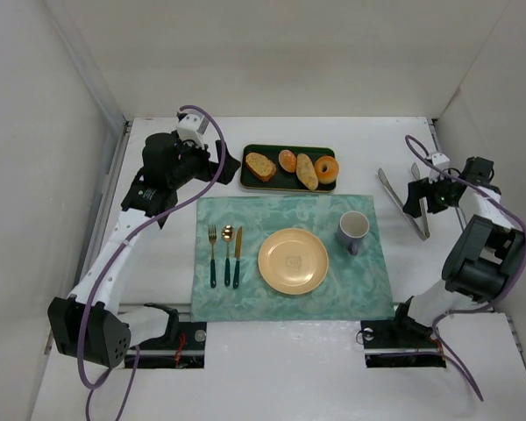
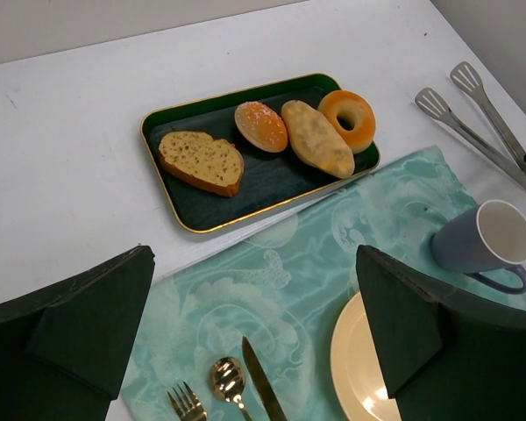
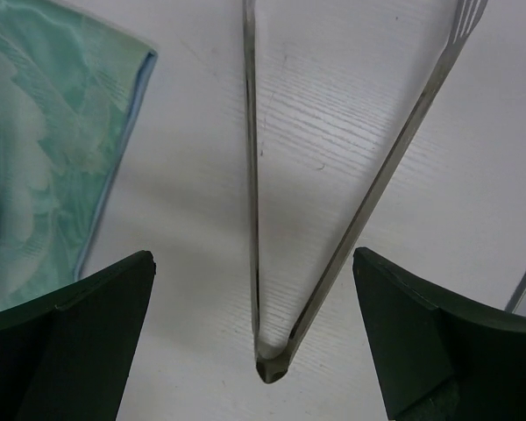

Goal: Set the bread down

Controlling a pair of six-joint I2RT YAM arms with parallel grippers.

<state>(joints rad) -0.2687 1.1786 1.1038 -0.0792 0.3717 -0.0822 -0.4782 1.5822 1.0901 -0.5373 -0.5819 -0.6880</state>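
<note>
At the far middle of the table [image 1: 171, 263], seen from above, a dark green tray [image 1: 279, 181] holds a bread slice [image 1: 259, 166], the bread [image 1: 287, 160], an oval roll [image 1: 307, 171] and a donut [image 1: 327, 168] in a row. The left gripper [image 1: 215, 171] hangs just left of the tray, and the right gripper [image 1: 418, 203] sits over the tongs [image 1: 388, 186] at the right. A plate [image 1: 293, 260], a mug [image 1: 353, 230] and cutlery [image 1: 227, 254] lie on the teal placemat [image 1: 263, 215]. The left wrist view shows the glossy bun lying on the tray between slice and roll, beyond jaws spread wide and released. In the right wrist view the jaws likewise stand apart, flanking the tongs' joined end, which lies on the table.
</note>
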